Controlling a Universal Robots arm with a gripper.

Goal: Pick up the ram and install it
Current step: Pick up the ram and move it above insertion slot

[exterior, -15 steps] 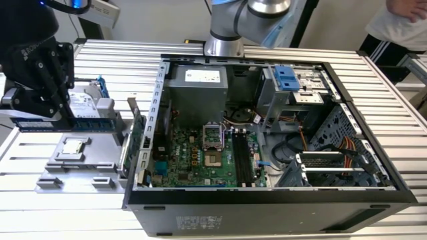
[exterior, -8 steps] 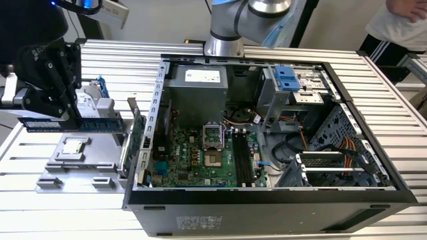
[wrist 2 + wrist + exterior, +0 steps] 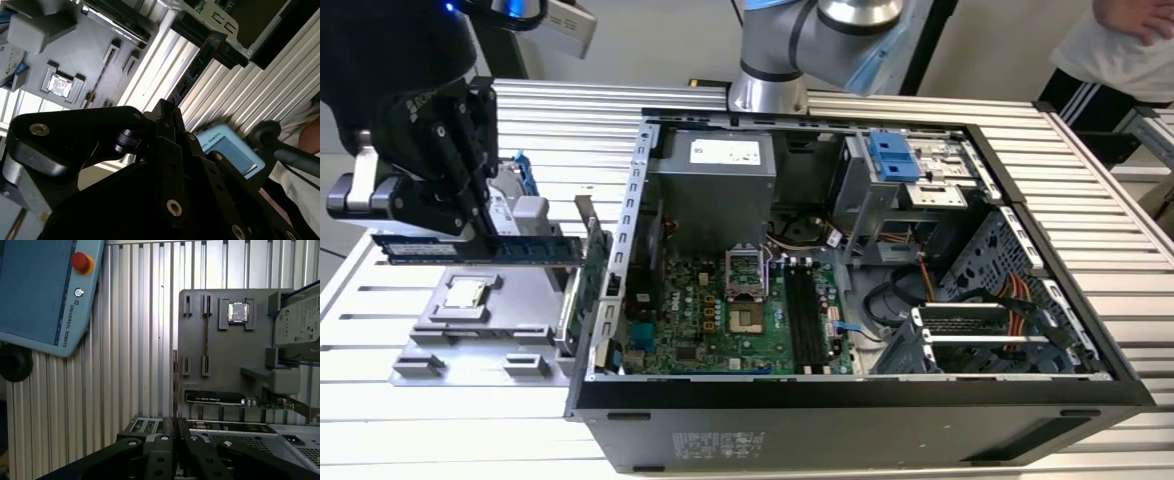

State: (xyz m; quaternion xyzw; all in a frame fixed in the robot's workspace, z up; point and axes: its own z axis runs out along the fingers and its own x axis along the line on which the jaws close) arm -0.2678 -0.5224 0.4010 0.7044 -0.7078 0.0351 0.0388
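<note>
End effector (image 3: 483, 240) clamps the ram (image 3: 540, 250) mid-length, apparently for balance, level above the grey parts tray (image 3: 520, 305) beside the computer case (image 3: 854, 405).

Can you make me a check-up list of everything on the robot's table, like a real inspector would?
Surface: ribbed metal table, carrying an open computer case and a grey holder.
Job's things: the ram is held roughly level above the holder, outside the case.
Clutter: processor chip, hard drive and green card in the holder.
Grippers: gripper shut on the ram.
Cables: orange wires inside the case.
Surroundings: a teach pendant on the table; a person at the exterior view's right.
</note>
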